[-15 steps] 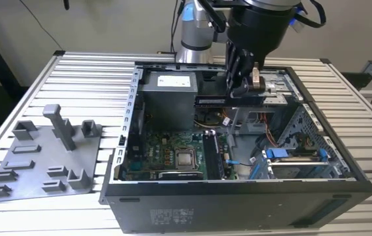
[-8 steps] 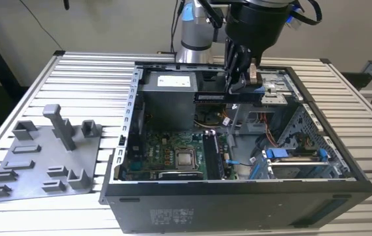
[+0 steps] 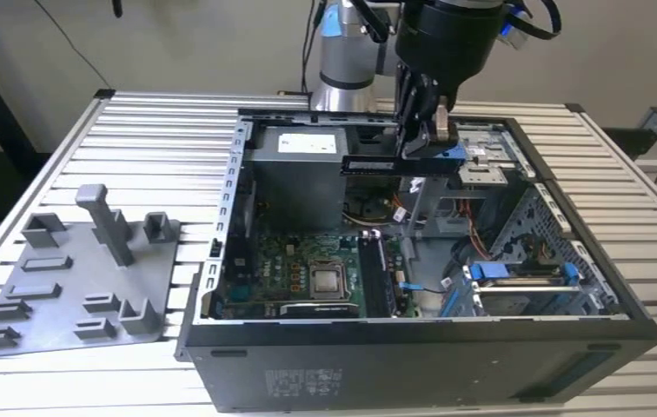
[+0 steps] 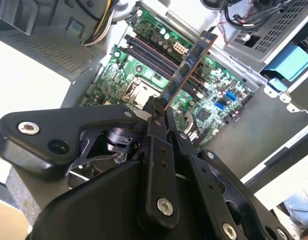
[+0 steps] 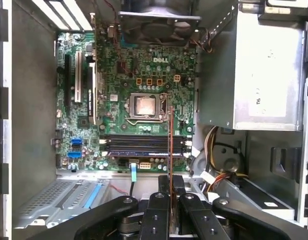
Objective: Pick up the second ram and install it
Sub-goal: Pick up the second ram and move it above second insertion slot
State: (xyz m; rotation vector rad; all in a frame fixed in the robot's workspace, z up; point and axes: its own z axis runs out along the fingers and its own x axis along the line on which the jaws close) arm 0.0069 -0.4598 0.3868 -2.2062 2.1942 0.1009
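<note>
End effector clamps the second ram by its middle — high above the motherboard slots; long edge seemingly left free for seating.

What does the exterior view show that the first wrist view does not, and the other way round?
The exterior view adds the grey plastic tray with upright posts, lying on the slatted metal table. The first wrist view adds the dark case fan at the board's edge. Both views show the gripper shut on the thin dark ram stick, held over the green motherboard with its square silver processor socket.
</note>
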